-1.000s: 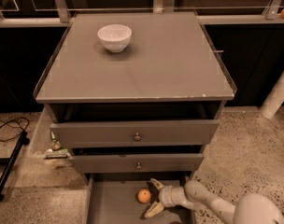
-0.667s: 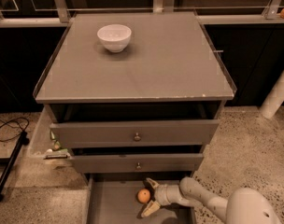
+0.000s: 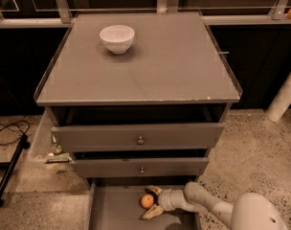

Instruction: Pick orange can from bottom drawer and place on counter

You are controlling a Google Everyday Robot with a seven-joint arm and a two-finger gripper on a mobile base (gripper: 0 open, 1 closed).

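The orange can (image 3: 147, 201), a small round orange ball, lies on the floor of the open bottom drawer (image 3: 117, 213), near its middle. My gripper (image 3: 152, 201) reaches in from the right, low in the drawer. Its two fingers are spread, one above and one below the ball, with the ball between them. The counter (image 3: 155, 66) is the flat grey cabinet top above. A white bowl (image 3: 117, 38) stands on it at the back left.
Two upper drawers with small knobs (image 3: 140, 140) stick out slightly above the bottom drawer. A black cable (image 3: 9, 131) and stand leg lie on the floor at the left. A white post (image 3: 284, 97) stands at the right. The floor is speckled.
My gripper has moved left along the drawer floor, and its fingers now bracket the orange ball. The ball has stayed in place.
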